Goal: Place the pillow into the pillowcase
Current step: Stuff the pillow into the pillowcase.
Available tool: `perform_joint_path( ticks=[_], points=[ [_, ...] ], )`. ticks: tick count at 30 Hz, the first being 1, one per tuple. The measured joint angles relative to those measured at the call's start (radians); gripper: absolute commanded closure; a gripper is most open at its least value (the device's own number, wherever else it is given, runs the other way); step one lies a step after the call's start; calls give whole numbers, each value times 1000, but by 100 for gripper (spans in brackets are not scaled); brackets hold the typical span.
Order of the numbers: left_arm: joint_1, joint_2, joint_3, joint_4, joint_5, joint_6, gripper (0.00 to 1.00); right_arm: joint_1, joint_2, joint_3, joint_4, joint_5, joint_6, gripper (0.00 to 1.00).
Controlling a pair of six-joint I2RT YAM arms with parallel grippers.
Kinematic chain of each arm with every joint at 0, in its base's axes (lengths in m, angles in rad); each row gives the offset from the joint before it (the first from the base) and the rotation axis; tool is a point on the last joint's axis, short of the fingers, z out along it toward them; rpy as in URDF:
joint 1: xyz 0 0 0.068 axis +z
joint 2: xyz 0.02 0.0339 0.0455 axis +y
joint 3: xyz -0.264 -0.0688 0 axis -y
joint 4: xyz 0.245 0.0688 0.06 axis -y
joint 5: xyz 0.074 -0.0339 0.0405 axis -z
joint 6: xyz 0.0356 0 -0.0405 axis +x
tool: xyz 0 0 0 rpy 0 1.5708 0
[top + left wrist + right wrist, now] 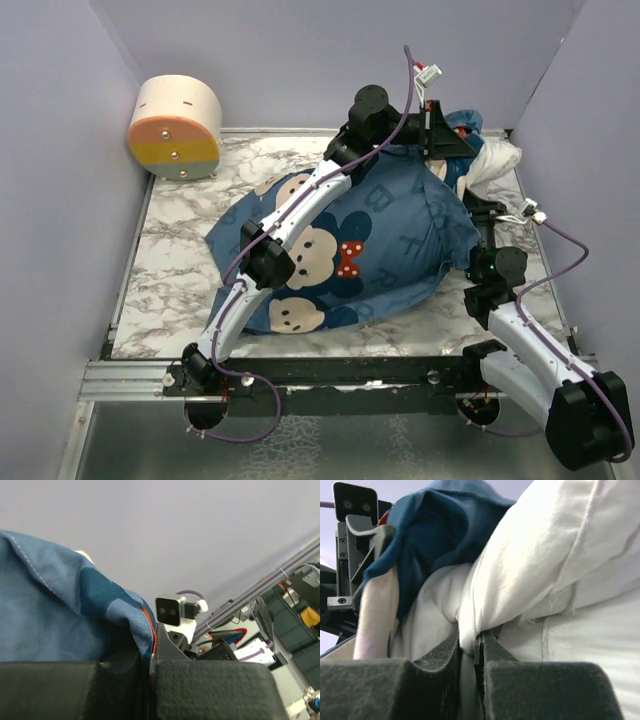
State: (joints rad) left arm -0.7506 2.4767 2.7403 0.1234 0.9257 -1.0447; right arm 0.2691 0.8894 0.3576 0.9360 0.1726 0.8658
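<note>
The dark blue pillowcase [380,250] with mouse faces lies bulging in the middle of the table. The white pillow [497,160] sticks out of its mouth at the back right. My left arm reaches across to that mouth. There my left gripper [437,128] is shut on the pillowcase hem [145,625], with the fabric pinched between its pads [150,655]. From the right side my right gripper [480,205] is shut on a fold of the pillow [555,555], the white cloth squeezed in its jaws [470,647]. Blue pillowcase [440,525] drapes just behind that fold.
A round peach, yellow and orange drum [175,128] stands at the back left corner. Purple walls close in the marble table [180,260] on three sides. A metal rail [130,378] runs along the near edge. Purple cables [560,240] loop off both arms.
</note>
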Motion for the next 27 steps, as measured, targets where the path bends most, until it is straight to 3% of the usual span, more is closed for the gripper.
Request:
perform_joint_path(
  ticks=[5, 9, 13, 17, 20, 27],
  points=[
    [-16, -3, -34, -58, -42, 32, 100, -2, -90, -42, -81, 16, -47, 99],
    [-49, -79, -130, -280, -79, 175, 96, -2, -185, -134, -116, -29, -57, 99],
    [-110, -303, -483, -438, -217, 374, 93, 2, -256, -248, -126, -125, -32, 98],
    [-165, -544, -871, -447, -343, 485, 87, 23, -262, -323, -142, -246, 8, 97],
    [-180, -658, -1054, -423, -383, 516, 73, 42, -185, -340, -92, -347, 42, 93],
    [-187, -782, -1255, -356, -423, 530, 21, 52, -27, -340, 34, -487, 70, 72]
  ],
)
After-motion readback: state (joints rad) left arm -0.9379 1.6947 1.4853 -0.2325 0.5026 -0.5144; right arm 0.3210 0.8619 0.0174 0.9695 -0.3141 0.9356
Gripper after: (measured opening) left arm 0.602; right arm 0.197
